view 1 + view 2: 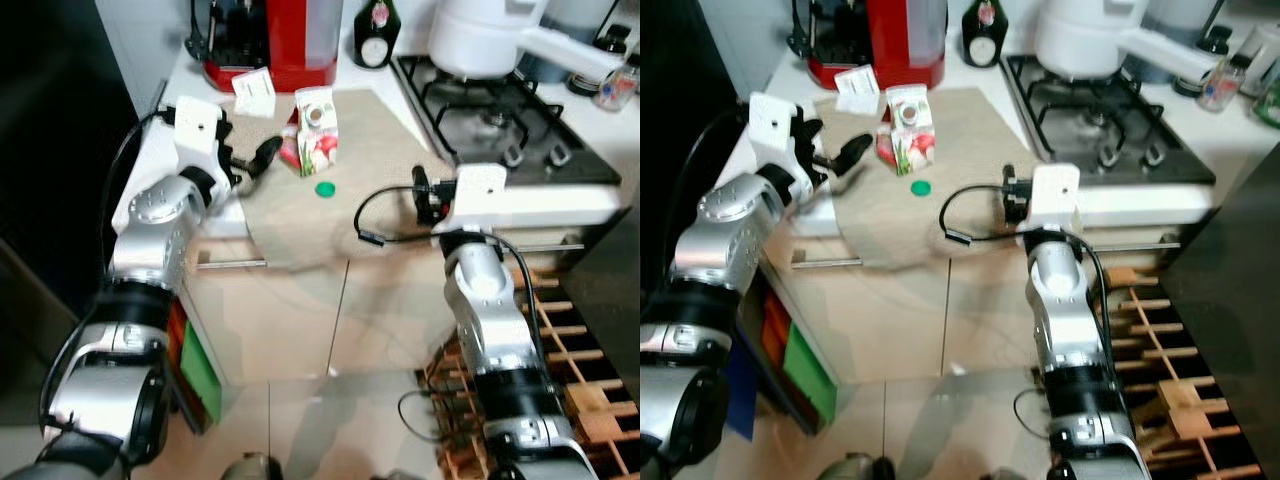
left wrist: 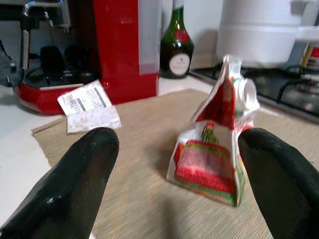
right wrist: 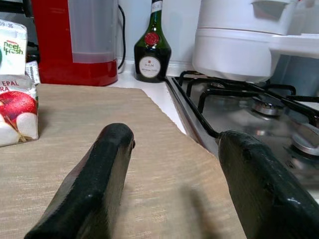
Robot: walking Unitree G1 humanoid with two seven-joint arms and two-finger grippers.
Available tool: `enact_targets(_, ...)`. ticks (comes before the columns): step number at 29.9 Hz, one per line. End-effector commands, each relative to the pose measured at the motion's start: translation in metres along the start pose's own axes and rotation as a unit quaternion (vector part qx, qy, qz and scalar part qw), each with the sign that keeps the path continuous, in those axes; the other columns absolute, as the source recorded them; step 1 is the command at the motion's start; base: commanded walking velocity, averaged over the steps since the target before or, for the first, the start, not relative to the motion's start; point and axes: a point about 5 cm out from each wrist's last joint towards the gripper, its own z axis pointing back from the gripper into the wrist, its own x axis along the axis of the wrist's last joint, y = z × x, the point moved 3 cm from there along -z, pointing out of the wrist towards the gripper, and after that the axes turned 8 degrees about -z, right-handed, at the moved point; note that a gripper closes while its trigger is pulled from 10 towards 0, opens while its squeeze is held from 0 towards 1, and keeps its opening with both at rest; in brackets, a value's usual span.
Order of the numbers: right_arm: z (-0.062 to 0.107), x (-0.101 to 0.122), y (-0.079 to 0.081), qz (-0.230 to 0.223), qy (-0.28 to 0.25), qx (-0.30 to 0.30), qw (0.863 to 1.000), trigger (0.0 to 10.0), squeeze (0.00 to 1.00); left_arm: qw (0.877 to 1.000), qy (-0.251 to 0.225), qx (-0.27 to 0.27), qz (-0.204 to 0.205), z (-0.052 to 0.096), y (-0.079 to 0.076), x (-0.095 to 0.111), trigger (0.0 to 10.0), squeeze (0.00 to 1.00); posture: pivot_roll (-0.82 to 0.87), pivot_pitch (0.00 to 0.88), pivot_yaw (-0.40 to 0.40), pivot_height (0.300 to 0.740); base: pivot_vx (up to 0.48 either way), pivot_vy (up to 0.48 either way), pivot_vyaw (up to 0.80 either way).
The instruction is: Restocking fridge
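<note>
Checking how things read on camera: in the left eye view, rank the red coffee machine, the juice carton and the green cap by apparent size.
1. Red coffee machine, though cropped at the top.
2. Juice carton.
3. Green cap, clearly smallest.

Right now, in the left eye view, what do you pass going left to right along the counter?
Left gripper → juice carton → right gripper → gas hob → small bottle.
</note>
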Motion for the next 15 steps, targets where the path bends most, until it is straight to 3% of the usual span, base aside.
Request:
enact_targets(1,0.004,0.008,-0.003,-0.005,-0.016,-0.006,1.0,10.0,0.0,0.999,-0.04,0.021,0.004,0.001,0.003,0.016,10.0,0.0,-0.08,0.033,0.034,0.736,0.0,0.0,0.0)
enact_targets(3,0.005,0.01,-0.003,0.0,-0.022,-0.005,1.0,10.0,0.0,0.997,-0.056,0.043,0.019,0.005,0.006,0.019,10.0,0.0,-0.08,0.036,0.035,0.736,0.0,0.0,0.0)
enact_targets(5,0.011,0.022,-0.003,0.003,-0.044,-0.011,0.999,10.0,0.0,0.994,-0.066,0.088,0.021,0.03,0.008,0.013,10.0,0.0,-0.09,0.041,0.029,0.736,0.0,0.0,0.0)
enact_targets(6,0.011,0.022,-0.003,0.003,-0.044,-0.011,0.999,10.0,0.0,0.994,-0.066,0.088,0.021,0.03,0.008,0.013,10.0,0.0,-0.09,0.041,0.029,0.736,0.0,0.0,0.0)
enact_targets(7,0.023,0.026,-0.004,0.015,-0.052,-0.002,0.999,10.0,0.0,0.992,-0.059,0.115,0.011,0.052,0.002,0.005,10.0,0.0,-0.08,0.047,0.021,0.736,0.0,0.0,0.0)
enact_targets(8,0.028,0.027,-0.006,0.019,-0.054,0.002,0.998,10.0,0.0,0.99,-0.055,0.126,0.008,0.063,-0.002,0.002,10.0,0.0,-0.07,0.048,0.016,0.736,0.0,0.0,0.0)
enact_targets(9,0.028,0.027,-0.006,0.019,-0.054,0.002,0.998,10.0,0.0,0.99,-0.055,0.126,0.008,0.063,-0.002,0.002,10.0,0.0,-0.07,0.048,0.016,0.736,0.0,0.0,0.0)
enact_targets(10,0.044,0.021,-0.008,0.024,-0.041,0.011,0.999,10.0,0.0,0.989,-0.031,0.147,0.011,0.088,-0.015,-0.008,10.0,0.0,-0.05,0.045,-0.001,0.736,0.0,0.0,0.0)
enact_targets(15,0.058,0.019,-0.004,0.024,-0.029,0.024,0.999,10.0,0.0,0.988,-0.005,0.156,0.003,0.103,-0.034,-0.012,10.0,0.0,-0.02,0.035,-0.03,0.736,0.0,0.0,0.0)
